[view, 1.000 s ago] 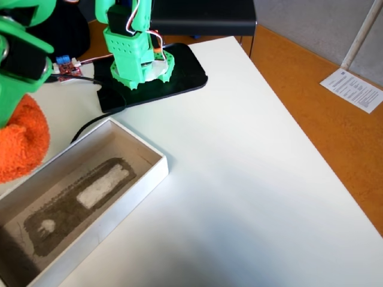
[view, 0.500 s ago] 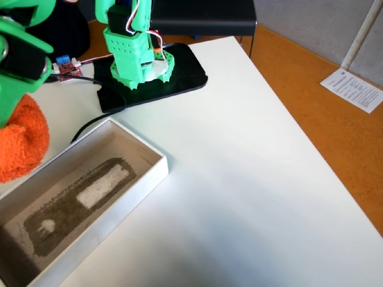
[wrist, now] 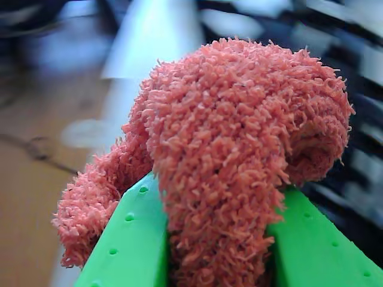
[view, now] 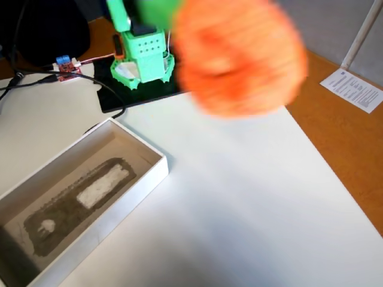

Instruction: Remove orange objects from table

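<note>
In the wrist view my gripper (wrist: 221,239) is shut on the orange fuzzy cloth (wrist: 239,137), which bulges up between the two green fingers (wrist: 128,239). In the fixed view the orange cloth (view: 239,57) is a large blur close to the camera, held high above the white table (view: 239,197) near its far edge. It hides most of the gripper there; only a blurred green piece shows at the top. No other orange object lies on the table.
A shallow white box with grey lining (view: 84,197) stands at the table's left front. The green arm base (view: 143,57) sits on a black mat (view: 137,92) at the back. A red circuit board (view: 67,67) with cables lies back left. A paper sheet (view: 353,89) lies on the orange-brown floor to the right.
</note>
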Available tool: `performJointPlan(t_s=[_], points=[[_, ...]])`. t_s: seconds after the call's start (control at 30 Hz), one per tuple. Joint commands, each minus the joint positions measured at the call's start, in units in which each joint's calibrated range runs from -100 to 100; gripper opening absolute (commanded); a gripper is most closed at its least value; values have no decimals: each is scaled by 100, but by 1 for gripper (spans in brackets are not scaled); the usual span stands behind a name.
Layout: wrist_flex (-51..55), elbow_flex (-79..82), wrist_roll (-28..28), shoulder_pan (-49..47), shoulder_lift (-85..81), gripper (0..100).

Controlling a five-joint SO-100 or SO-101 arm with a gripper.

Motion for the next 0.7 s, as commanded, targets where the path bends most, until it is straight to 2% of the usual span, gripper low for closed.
performJointPlan(t_s=[0.0, 0.17, 0.2, 0.23, 0.27, 0.47, 0.67], points=[[-762, 117, 620, -2474, -273, 2], [-714, 553, 1128, -3539, -248, 7], [-657, 563, 1143, -3635, -206, 11], [-698, 515, 1011, -3731, -131, 39], [-771, 437, 918, -3783, -47, 52], [-843, -96, 689, -3679, 432, 52], [-446, -726, 591, -3398, 717, 52]])
